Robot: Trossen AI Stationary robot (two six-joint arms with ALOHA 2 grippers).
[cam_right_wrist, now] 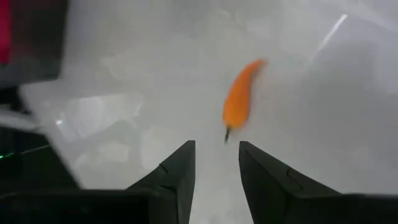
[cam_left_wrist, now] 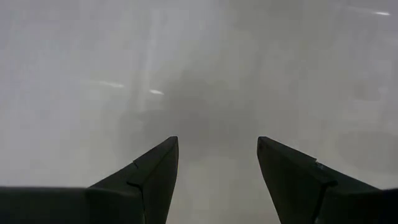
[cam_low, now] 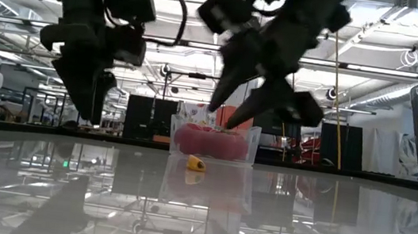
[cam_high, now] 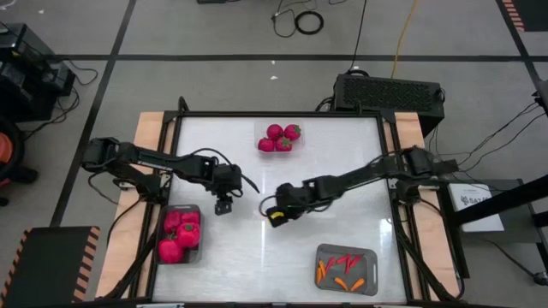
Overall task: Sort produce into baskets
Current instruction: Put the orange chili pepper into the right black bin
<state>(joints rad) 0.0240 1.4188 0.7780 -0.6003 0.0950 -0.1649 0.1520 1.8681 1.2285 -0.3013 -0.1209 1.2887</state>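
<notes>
A small slender orange piece (cam_right_wrist: 239,99) lies on the white table near its middle, and shows in the low view (cam_low: 196,162) too. My right gripper (cam_right_wrist: 216,146) hangs open just above and short of it, slanting down, touching nothing. My left gripper (cam_left_wrist: 217,143) is open over bare table beside the left grey basket (cam_high: 195,210), which holds magenta-red lumpy pieces (cam_high: 178,233). A grey basket (cam_high: 370,257) near the front right holds slender orange and red pieces (cam_high: 345,270). A clear tray (cam_high: 260,128) at the far middle holds round red pieces with green tops (cam_high: 281,137).
A black box with a perforated top (cam_high: 390,92) stands beyond the table's far right corner. Wooden strips (cam_high: 147,137) run along the table's left and right sides. Bare tabletop lies between the three containers.
</notes>
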